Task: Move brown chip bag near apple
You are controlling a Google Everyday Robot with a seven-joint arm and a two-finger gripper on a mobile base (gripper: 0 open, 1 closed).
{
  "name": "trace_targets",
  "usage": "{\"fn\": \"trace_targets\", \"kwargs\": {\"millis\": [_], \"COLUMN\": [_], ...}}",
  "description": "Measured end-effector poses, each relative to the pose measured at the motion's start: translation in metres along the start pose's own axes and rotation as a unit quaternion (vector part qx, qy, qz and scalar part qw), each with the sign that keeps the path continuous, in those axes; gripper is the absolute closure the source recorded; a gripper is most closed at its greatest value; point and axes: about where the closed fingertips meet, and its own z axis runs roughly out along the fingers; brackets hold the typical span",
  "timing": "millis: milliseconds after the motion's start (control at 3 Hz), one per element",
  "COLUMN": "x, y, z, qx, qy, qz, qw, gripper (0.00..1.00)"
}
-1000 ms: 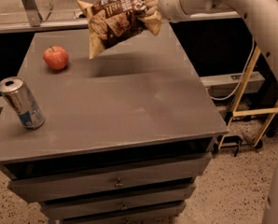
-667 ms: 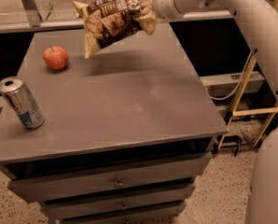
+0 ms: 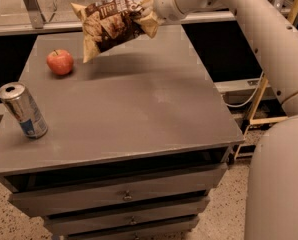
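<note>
Leftward since a second ago, the brown chip bag [image 3: 109, 29] has drifted a little closer to the apple [image 3: 60, 62]. The gripper [image 3: 148, 15] carries it in the air, clamped on its crumpled tan right end. Crinkly and puffy, the dark-brown bag (white lettering, pictured chips) hangs tilted, up and to the right of the apple and not touching it. The apple, small, round and glossy red, sits on the matte grey table [image 3: 139, 99]. Well in front of the apple and a little left stands a silver and blue metal can [image 3: 23, 111]. A smooth, pale arm [image 3: 259, 29] reaches in from far right of the apple, and flat grey drawers [image 3: 124, 196] lie below the tabletop.
</note>
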Motion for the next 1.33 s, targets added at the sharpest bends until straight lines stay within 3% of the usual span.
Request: {"fn": "trace_targets", "kwargs": {"millis": [333,667,1333], "x": [-0.001,0.019,0.011], "y": [-0.001,0.005,0.020], "z": [0.012,0.046,0.051], "qx": [0.007,0.024,0.011], "qy": [0.011,0.034,0.033], "qz": [0.009,0.030,0.019], "qw": [0.9999,0.9987,0.9992], "gripper": [1.00,1.00,1.00]}}
